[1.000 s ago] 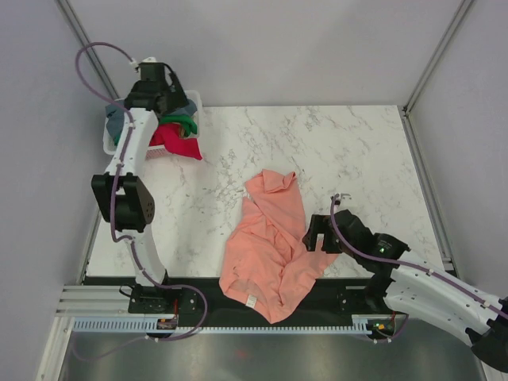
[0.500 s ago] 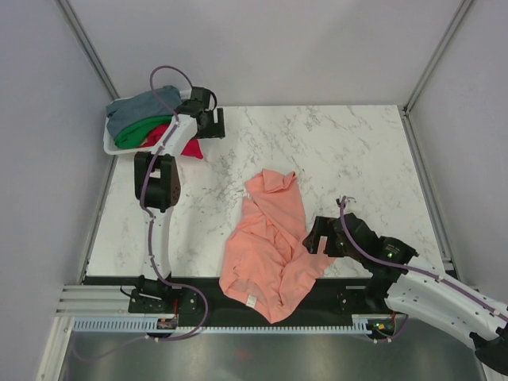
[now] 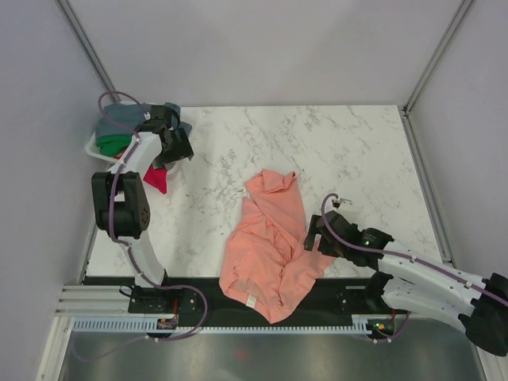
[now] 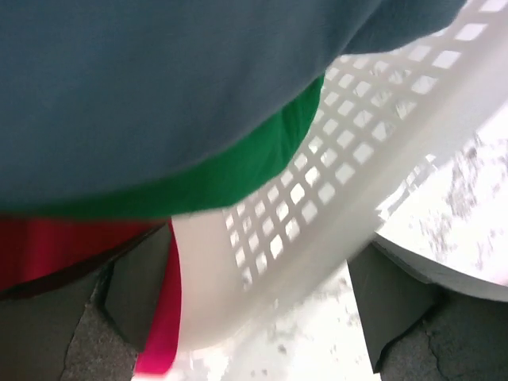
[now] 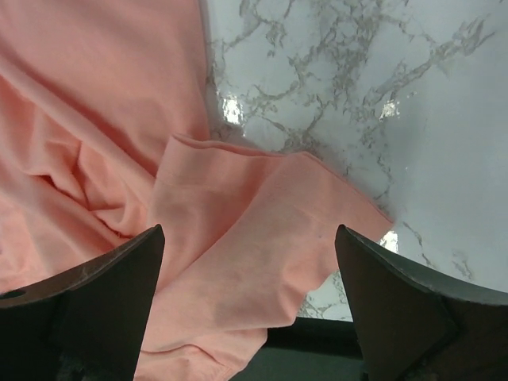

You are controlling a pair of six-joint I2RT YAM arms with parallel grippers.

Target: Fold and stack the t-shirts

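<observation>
A salmon-pink t-shirt (image 3: pixel 270 234) lies crumpled on the marble table, its hem hanging over the near edge. My right gripper (image 3: pixel 316 238) hovers open over its right sleeve (image 5: pixel 254 230), fingers (image 5: pixel 103 305) on either side and apart from the cloth. At the far left a white mesh basket (image 3: pixel 90 148) holds a grey-blue t-shirt (image 3: pixel 119 121) and a green t-shirt (image 3: pixel 111 144), with a red t-shirt (image 3: pixel 156 178) spilling out. My left gripper (image 3: pixel 176 149) is open beside the basket. In its wrist view the basket wall (image 4: pixel 357 182) fills the gap ahead, under the grey-blue (image 4: pixel 159 79), green (image 4: pixel 246 171) and red (image 4: pixel 48 246) cloth.
The black strip (image 5: pixel 317 349) along the table's near edge lies just under the salmon sleeve. Bare marble (image 3: pixel 349 151) stretches right of the basket and behind the salmon shirt. Frame posts stand at the back corners.
My left gripper swung from above the basket out to its right side and then down beside it; the basket shifted left. My right gripper crept slightly closer to the salmon sleeve.
</observation>
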